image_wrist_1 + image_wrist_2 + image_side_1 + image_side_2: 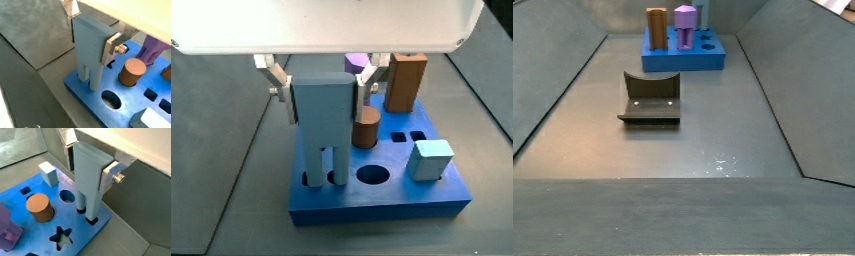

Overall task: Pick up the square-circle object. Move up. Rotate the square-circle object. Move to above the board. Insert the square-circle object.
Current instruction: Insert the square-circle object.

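Observation:
My gripper (91, 32) is shut on the square-circle object (90, 52), a pale blue-grey piece held upright by its flat upper part. It shows the same way in both wrist views (87, 178) and in a side view (322, 115), with the gripper (322, 88) over the board's near left corner. The two posts reach down towards the bright blue board (83, 107) and their lower ends hover just above a square-and-round pair of holes by its edge (85, 215). The board also shows in both side views (372, 205) (700, 60).
On the board stand a brown cylinder (366, 128), a tall brown post (408, 80), a lilac prism (155, 50) and a pale cube (432, 160). A round hole (372, 175) and a star hole (61, 235) are open. The fixture (649, 100) stands mid-floor.

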You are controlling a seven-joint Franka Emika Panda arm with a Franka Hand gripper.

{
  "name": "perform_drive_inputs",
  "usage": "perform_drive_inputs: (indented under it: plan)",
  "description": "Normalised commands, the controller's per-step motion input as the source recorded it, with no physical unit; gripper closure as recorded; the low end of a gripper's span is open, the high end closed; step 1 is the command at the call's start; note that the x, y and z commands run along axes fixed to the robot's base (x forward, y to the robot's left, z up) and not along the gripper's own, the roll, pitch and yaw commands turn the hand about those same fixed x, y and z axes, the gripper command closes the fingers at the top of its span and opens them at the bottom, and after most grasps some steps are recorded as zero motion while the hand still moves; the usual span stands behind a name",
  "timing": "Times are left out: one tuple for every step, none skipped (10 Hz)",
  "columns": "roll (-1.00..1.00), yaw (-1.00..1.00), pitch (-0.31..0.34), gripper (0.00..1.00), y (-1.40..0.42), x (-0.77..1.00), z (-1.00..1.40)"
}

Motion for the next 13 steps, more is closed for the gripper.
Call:
perform_drive_inputs:
  plan:
    - [0.10, 0.00, 0.000, 1.00, 0.00, -0.16, -0.27]
    - [0.10, 0.00, 0.010, 1.00, 0.00, 0.00, -0.19]
    - [0.07, 0.00, 0.020, 1.00, 0.01, 0.00, -0.17]
    - [0.08, 0.00, 0.020, 1.00, 0.00, 0.00, -0.18]
    - [0.13, 0.00, 0.034, 1.00, 0.03, 0.10, -0.20]
    - [0.15, 0.00, 0.033, 1.00, 0.10, 0.01, -0.19]
    - [0.16, 0.00, 0.019, 1.00, 0.11, 0.00, -0.18]
    - [0.13, 0.00, 0.013, 1.00, 0.09, 0.00, -0.19]
    - [0.10, 0.00, 0.003, 1.00, 0.08, -0.04, -0.20]
    - [0.03, 0.00, 0.000, 1.00, 0.00, 0.00, -0.35]
    - [0.06, -0.04, 0.000, 1.00, -0.05, 0.02, -0.60]
    - [0.08, -0.07, 0.004, 1.00, -0.11, 0.09, -0.68]
    - [0.09, -0.07, 0.016, 1.00, -0.09, 0.09, -0.67]
